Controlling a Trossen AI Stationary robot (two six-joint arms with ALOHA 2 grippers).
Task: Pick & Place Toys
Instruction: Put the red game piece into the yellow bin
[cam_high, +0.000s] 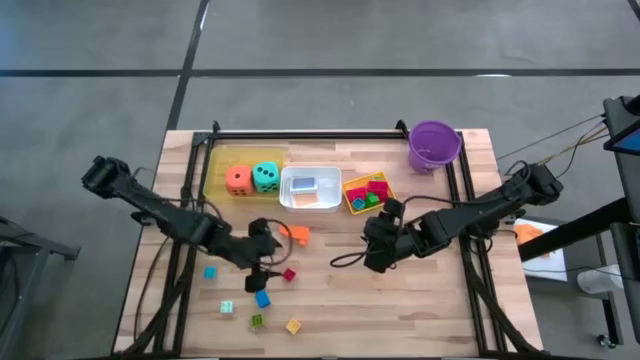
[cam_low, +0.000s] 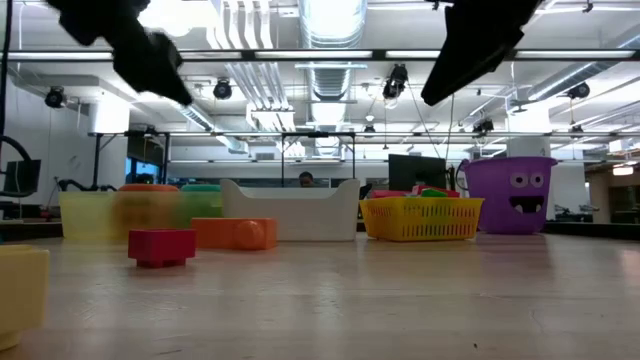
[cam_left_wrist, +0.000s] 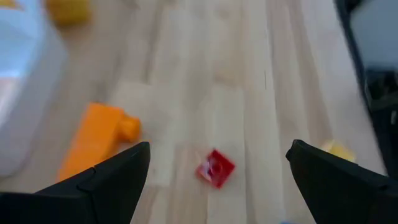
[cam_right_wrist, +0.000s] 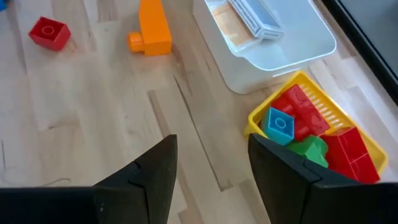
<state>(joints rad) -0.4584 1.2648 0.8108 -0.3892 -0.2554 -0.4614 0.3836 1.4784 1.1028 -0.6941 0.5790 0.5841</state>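
Small bright blocks lie flat on the wooden table: an orange one (cam_high: 297, 235), a red one (cam_high: 289, 274), blue ones (cam_high: 262, 298) and a yellow one (cam_high: 293, 325). My left gripper (cam_high: 262, 250) hangs open above the table just left of the orange block. In its wrist view the red block (cam_left_wrist: 216, 167) shows on the table between its spread fingers, with the orange block (cam_left_wrist: 96, 143) beside it. My right gripper (cam_high: 378, 250) hovers open near the yellow basket (cam_right_wrist: 311, 124), with nothing between its fingers. An orange die (cam_high: 238, 180) and a teal die (cam_high: 265, 177) sit in the yellow tray.
The white tray (cam_high: 310, 188) holds flat cards. The yellow basket (cam_high: 367, 192) holds red, blue and green blocks. A purple bucket (cam_high: 433, 145) stands at the far right corner. A black frame runs along the table's far and side edges. Bare wood lies between the two grippers.
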